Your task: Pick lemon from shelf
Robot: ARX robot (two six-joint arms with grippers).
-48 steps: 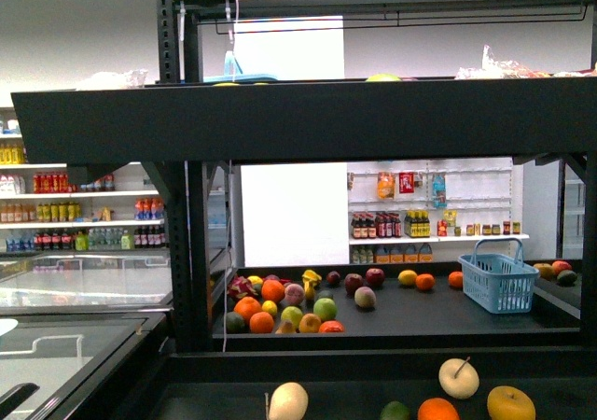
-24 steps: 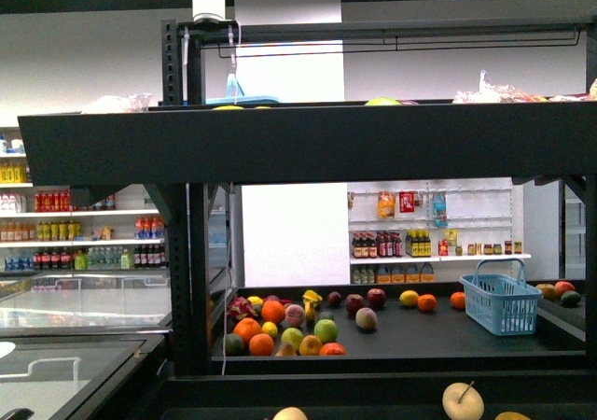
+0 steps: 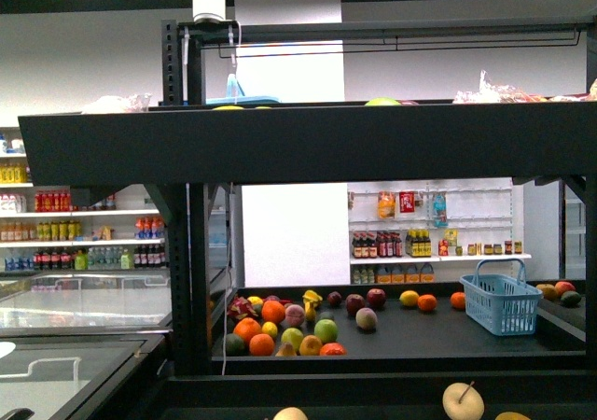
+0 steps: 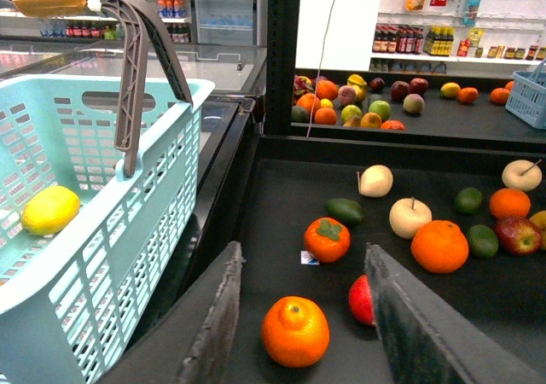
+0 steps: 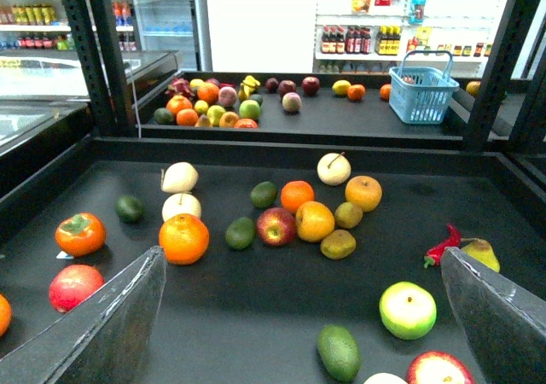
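Observation:
A bright yellow oval lemon [image 4: 49, 210] lies inside a light blue basket [image 4: 128, 256] with a grey handle, beside the shelf [image 4: 281, 188]. My left gripper [image 4: 303, 252] hangs open over the shelf's black deck, an orange [image 4: 295, 330] and a red fruit [image 4: 362, 300] between its fingers and touching neither. Low over the same deck [image 5: 256, 307] my right gripper [image 5: 303, 252] stands wide open, with a green apple [image 5: 408, 310] and an avocado [image 5: 339, 351] between its fingers. The front view shows the shelf [image 3: 308, 140] but neither gripper.
Loose fruit is spread over the near deck, among it an orange [image 5: 183, 238] and a persimmon [image 5: 80, 233]. The far deck holds a fruit heap [image 3: 284, 317] and a blue basket [image 3: 501, 301]. Black uprights [image 3: 191, 252] and a glass freezer case [image 3: 75, 345] stand left.
Between one second and half a second ago the front view tilted up, so the near-deck fruit slid down the picture. Since then nothing has moved.

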